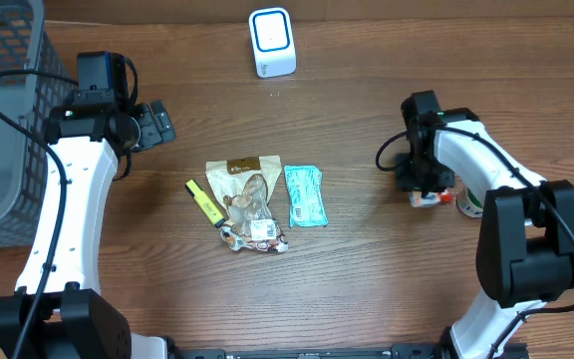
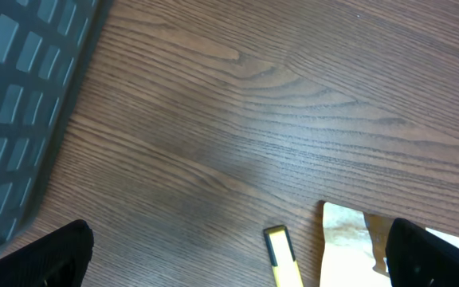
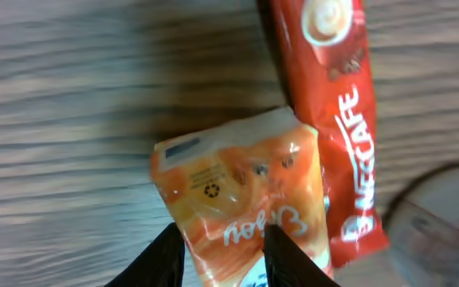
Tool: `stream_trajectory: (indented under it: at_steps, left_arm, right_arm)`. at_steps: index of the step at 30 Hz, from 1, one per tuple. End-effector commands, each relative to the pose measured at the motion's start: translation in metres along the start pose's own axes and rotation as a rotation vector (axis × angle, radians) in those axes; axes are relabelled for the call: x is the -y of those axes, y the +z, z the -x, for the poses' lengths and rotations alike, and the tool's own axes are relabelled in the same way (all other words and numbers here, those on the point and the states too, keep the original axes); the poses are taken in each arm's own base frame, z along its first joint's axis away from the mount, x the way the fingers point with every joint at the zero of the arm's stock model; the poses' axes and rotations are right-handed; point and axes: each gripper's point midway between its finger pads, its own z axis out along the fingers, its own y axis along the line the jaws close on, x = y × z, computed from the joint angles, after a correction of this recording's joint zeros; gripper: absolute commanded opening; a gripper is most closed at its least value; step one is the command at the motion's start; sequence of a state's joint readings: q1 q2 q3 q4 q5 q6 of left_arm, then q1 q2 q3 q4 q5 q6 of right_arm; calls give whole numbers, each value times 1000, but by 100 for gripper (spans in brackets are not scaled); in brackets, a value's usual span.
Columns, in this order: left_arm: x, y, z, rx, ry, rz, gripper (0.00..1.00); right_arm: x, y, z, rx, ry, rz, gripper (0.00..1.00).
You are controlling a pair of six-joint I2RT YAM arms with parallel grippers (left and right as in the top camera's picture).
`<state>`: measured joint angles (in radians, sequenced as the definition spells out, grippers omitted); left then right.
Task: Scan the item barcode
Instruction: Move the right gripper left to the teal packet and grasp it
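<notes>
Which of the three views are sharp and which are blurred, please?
Overhead: sharp, evenly lit, no glare. Left wrist: table grain crisp, gripper fingers dark and soft. Right wrist: table smeared, orange packet and red coffee stick fairly sharp.

Left gripper (image 2: 237, 259) spread wide; right gripper (image 3: 223, 257) seemingly clamped.

- The grey plastic mesh basket (image 1: 8, 60) stands at the far left corner of the worktop (image 1: 367, 289).
- The white box-shaped scanner with a blue ring (image 1: 271, 42) stands midway along the far edge.
- Mid-worktop, in a row: the yellow marker pen (image 1: 203, 201) on the left, the brown-and-clear plastic snack pouch (image 1: 249, 204) in the middle, the teal foil wrapper (image 1: 304, 194) just right of it.
- Near the right edge, the orange plastic packet (image 3: 237, 199) touches the red Nescafe stick sachet (image 3: 349, 119), with the white round container (image 1: 469, 206) just beside them.
</notes>
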<state>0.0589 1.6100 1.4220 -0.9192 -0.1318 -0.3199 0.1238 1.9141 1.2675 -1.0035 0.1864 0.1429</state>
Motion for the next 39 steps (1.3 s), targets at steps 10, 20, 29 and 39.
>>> stream_trajectory:
  at_steps: [10,20,29,39]
  left_arm:
    - [2,-8,5,25,-7,-6,100]
    - [2,-8,5,25,-7,-6,100]
    - [2,-8,5,25,-7,-6,100]
    - [2,-8,5,25,-7,-6,100]
  right_arm:
    - [-78,-115,19,189,-134,460,42]
    - [-192,-121,13,317,-355,501,45]
    - [-230,-66,15,358,-382,282,60]
    - [-166,-25,17,232,-201,58,60]
